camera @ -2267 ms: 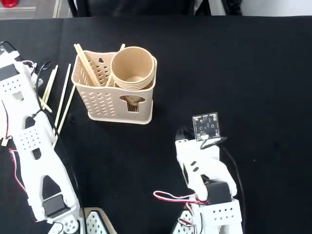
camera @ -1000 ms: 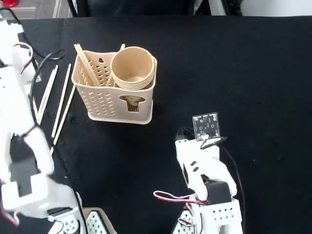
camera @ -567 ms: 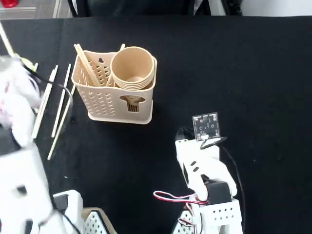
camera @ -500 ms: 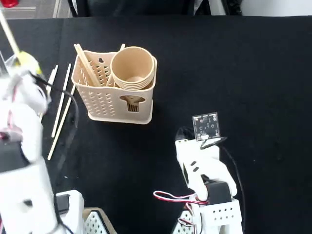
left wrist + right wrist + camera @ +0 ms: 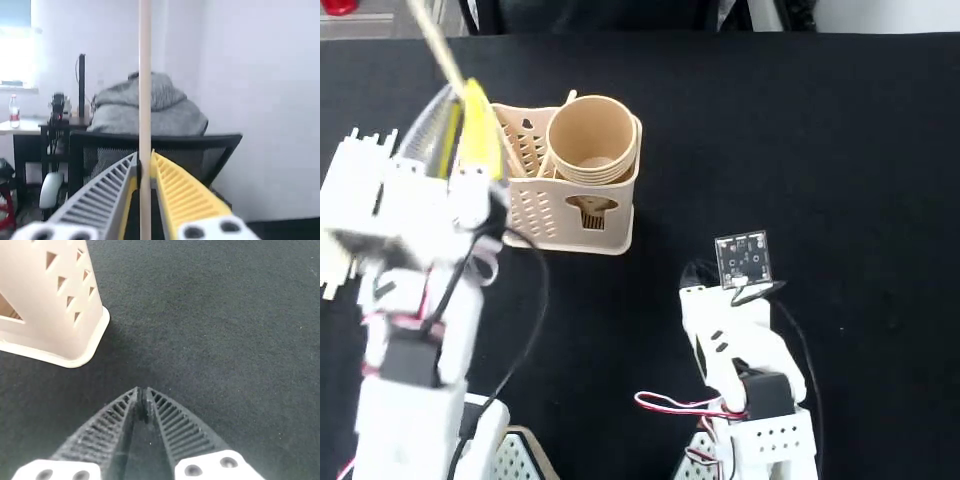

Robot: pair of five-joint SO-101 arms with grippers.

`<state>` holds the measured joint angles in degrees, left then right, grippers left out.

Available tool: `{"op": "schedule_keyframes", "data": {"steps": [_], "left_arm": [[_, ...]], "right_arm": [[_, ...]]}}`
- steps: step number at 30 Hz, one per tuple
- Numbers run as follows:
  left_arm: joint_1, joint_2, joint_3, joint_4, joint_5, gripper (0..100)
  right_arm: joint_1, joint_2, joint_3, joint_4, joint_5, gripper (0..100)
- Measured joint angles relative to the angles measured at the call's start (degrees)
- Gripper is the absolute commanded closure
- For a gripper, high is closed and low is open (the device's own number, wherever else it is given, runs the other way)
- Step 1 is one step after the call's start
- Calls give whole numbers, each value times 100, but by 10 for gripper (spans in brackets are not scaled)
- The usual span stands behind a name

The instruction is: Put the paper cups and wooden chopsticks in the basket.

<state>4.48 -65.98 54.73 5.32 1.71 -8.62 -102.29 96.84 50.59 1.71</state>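
Left end effector (image 5: 144, 159) clamps one wooden chopstick (image 5: 145, 75), long axis slanting up, far-left, beside the basket (image 5: 555, 215); right end effector (image 5: 142, 390) pinched empty; black counter (image 5: 800, 150); chair (image 5: 200, 145), white wall (image 5: 260, 75) beyond.

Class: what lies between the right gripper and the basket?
Nothing but bare black table separates the right gripper from the basket, per the right wrist view.

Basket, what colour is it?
The basket is beige, with rows of small cut-out holes in its walls. The high view shows it best.
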Motion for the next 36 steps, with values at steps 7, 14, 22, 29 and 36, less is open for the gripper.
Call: {"op": "schedule_keyframes", "data": {"steps": [7,14,22,29,36], "left_arm": [[-9,686,677,-580,0,948],[-70,712,686,378,624,799],[-809,765,-369,1538,1881,835],[-1125,765,-448,1837,1881,812],[-2268,774,-1943,4237,1055,812]], "right_arm": [[0,0,0,0,0,983],[0,0,0,0,0,983],[0,0,0,0,0,983],[0,0,0,0,0,983],[0,0,0,0,0,983]]}}
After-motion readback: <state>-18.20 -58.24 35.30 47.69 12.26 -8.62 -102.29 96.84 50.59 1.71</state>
